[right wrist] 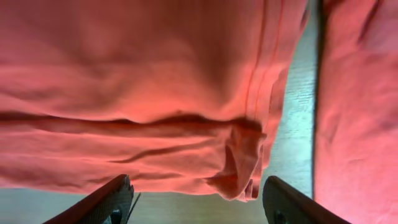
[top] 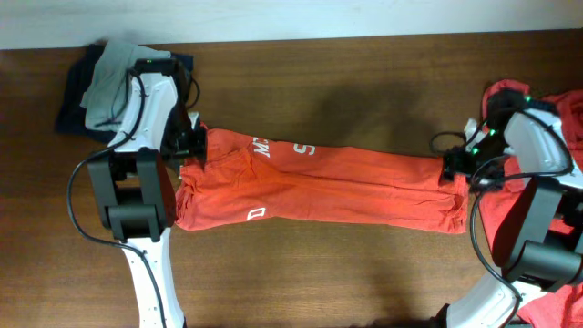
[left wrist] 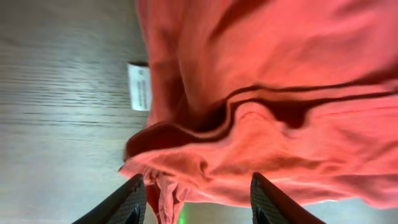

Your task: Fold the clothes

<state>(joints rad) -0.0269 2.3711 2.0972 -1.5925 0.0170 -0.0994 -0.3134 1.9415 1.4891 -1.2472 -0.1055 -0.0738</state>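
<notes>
The shirt (top: 319,182) lies in a long band across the table (top: 319,282), its long axis running nine to three o'clock seen from overhead. The left claw (top: 193,146) sits at the nine o'clock end and the right claw (top: 455,167) at the three o'clock end, one arm per end. On both wrists the fingers (left wrist: 134,199) are spread wide and released, with the bunched edge between them but not pinched. I'd say each has to clamp shut before any end-over-end fold.
</notes>
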